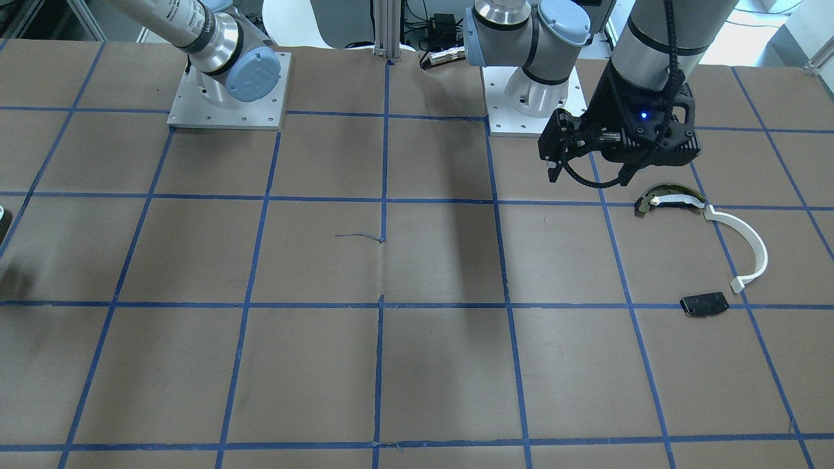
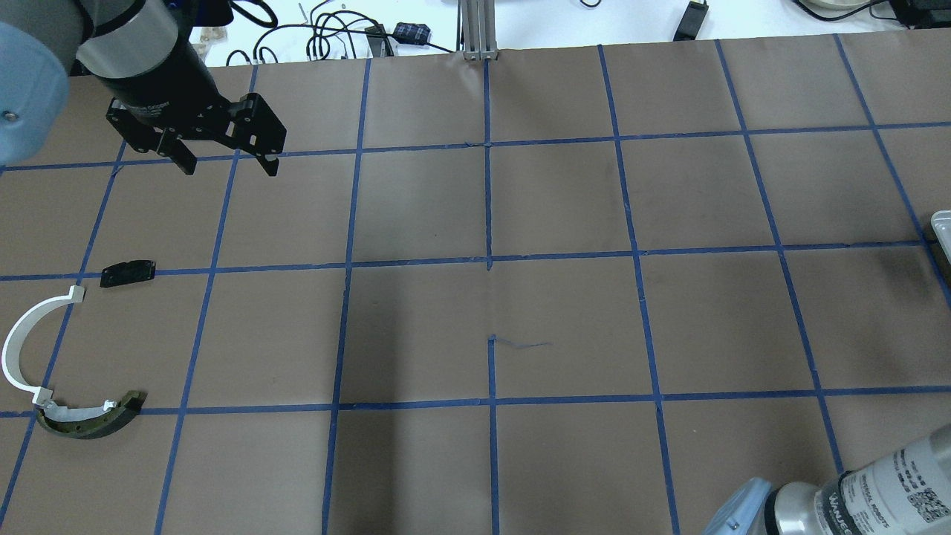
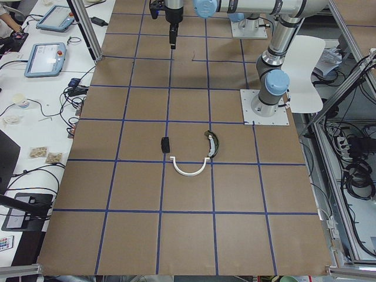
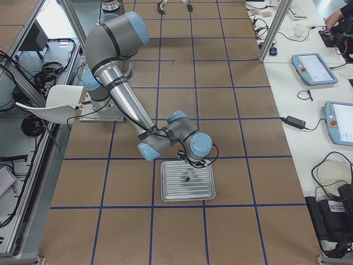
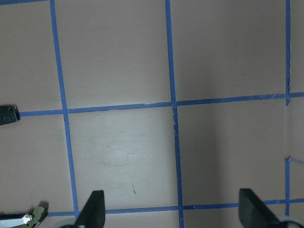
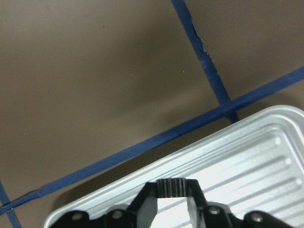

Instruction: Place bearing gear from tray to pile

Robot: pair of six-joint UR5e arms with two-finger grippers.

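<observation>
Paper (image 2: 565, 319), brown and smooth, covers the table (image 3: 176, 274), and blue tape lines (image 2: 487, 200) cut it into big squares. The tray (image 4: 201, 187) is shiny silver metal with ridges and a raised rim. It sits at the robot's right end.

The pile (image 2: 74, 349) lies far off at the left end. It has a thin white arc strip (image 2: 15, 349), a curved olive-and-white piece (image 2: 93, 420) touching one end of the strip, and a small flat black plate (image 2: 128, 273) near the other end. Between tray and pile is a lot of bare brown paper.

The right pincer (image 6: 172, 199) is over the tray's rim. It is nearly closed and pinches the bearing gear (image 6: 178, 186), a tiny dark wheel with little teeth.

The left pincer (image 2: 229, 165) hangs near the pile, past the black plate. Its fingers (image 5: 95, 209) are spread wide and hold nothing.
</observation>
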